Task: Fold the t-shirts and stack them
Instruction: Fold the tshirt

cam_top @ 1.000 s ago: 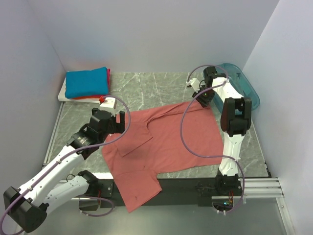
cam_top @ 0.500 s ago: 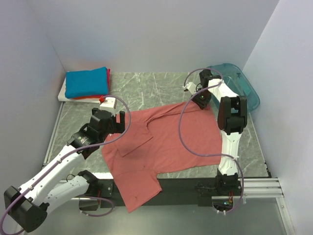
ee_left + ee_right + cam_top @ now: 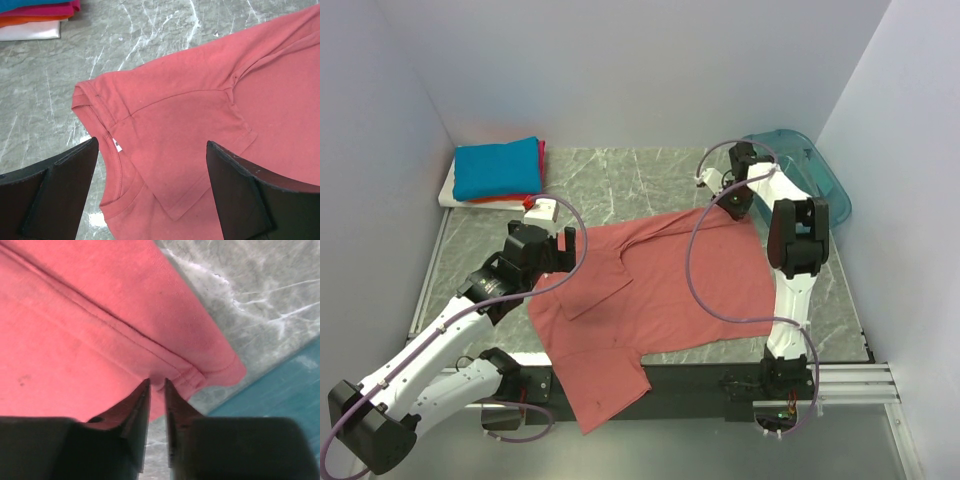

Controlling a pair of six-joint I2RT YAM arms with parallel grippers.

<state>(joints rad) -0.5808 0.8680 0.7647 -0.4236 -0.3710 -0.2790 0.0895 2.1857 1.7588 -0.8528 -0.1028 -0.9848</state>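
Note:
A large salmon-pink t-shirt (image 3: 660,290) lies spread on the marble table, one sleeve hanging over the near edge. My right gripper (image 3: 733,205) is at its far right corner. In the right wrist view the gripper (image 3: 157,382) has its jaws nearly together, pinching a bump of the shirt's hem (image 3: 75,315). My left gripper (image 3: 563,250) hovers open over the collar and a folded-in sleeve (image 3: 200,110), its fingers (image 3: 60,185) wide apart and empty. Folded t-shirts sit stacked at the far left: blue (image 3: 498,167) on top, red (image 3: 540,150) and white (image 3: 450,195) below.
A translucent teal bin (image 3: 810,170) stands at the far right, just beyond the right gripper, and shows in the right wrist view (image 3: 280,390). Grey walls close in the table on three sides. A small white and red fitting sits on the left gripper.
My right gripper shifted slightly left at the shirt's far right corner and its jaws closed down onto the hem. The left arm and the shirt have not moved.

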